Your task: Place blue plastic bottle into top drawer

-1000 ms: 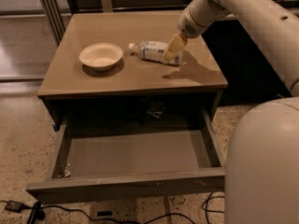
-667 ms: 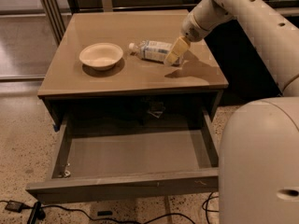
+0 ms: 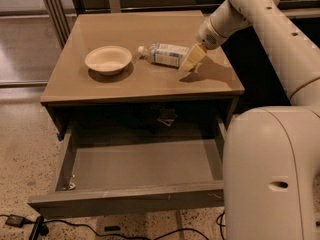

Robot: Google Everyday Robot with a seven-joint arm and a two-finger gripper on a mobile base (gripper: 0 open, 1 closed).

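Observation:
The blue plastic bottle (image 3: 164,54) lies on its side on the tan table top (image 3: 125,84), white cap pointing left toward the bowl. My gripper (image 3: 192,59) hangs from the arm at the upper right and sits low at the bottle's right end, touching or just beside it. The top drawer (image 3: 140,165) is pulled out wide below the table top, its grey floor bare and its flat front panel (image 3: 125,200) nearest the camera.
A cream round bowl (image 3: 108,59) stands on the table left of the bottle. My large white base (image 3: 272,174) fills the lower right beside the drawer. Cables (image 3: 30,224) lie on the speckled floor. Metal posts (image 3: 52,9) stand at the back left.
My gripper has moved slightly down and toward the table's front right, at the bottle's right end. The bottle, the bowl and the drawer have not moved.

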